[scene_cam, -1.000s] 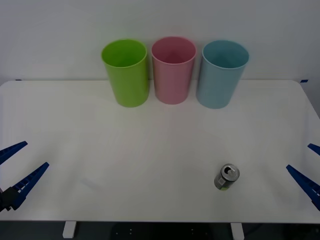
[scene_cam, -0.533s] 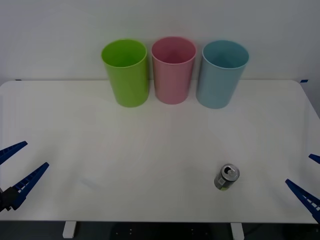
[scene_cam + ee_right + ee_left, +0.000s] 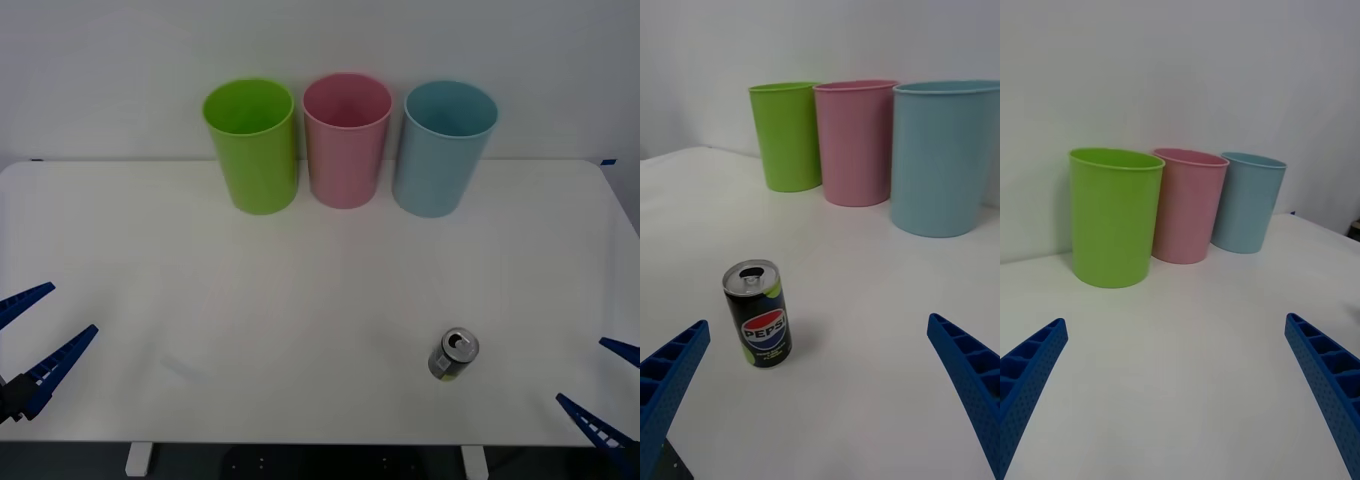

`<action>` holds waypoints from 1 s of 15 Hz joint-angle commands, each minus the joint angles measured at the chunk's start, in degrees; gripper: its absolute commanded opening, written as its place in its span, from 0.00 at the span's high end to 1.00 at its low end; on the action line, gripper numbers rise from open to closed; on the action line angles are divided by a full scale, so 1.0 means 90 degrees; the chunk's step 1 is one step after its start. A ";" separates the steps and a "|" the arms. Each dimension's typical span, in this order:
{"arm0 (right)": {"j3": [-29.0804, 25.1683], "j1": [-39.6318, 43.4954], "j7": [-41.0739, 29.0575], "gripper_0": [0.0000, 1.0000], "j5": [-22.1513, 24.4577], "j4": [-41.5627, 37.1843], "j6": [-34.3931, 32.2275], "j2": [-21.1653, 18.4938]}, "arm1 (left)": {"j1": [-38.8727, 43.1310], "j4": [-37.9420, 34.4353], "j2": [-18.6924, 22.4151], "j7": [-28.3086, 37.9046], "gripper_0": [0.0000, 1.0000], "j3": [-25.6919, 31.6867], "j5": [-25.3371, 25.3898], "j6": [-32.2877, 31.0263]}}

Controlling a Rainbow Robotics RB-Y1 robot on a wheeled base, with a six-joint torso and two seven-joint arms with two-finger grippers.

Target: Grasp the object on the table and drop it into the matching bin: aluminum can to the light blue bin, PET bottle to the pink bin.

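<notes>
Near the surface's [image 3: 300,300] front right, your small dark grey aluminium can [image 3: 454,354] stands upright. Your right claw [image 3: 603,395], fingers apart, has dropped lower beside it, lining up a grasp. Left claw [image 3: 35,335] waits spread.

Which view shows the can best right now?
The right wrist view: the can stands upright, close up, label and open top clear, ahead of the open right gripper. The front view shows it small, from above. The left wrist view gives the bins instead.
</notes>
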 commanded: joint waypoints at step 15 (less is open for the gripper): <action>0.0948 -0.0189 0.0982 0.00 0.0510 0.0272 0.0509 0.0475 | 0.0000 0.0000 0.0000 0.0000 0.00 0.0000 0.0000 0.0000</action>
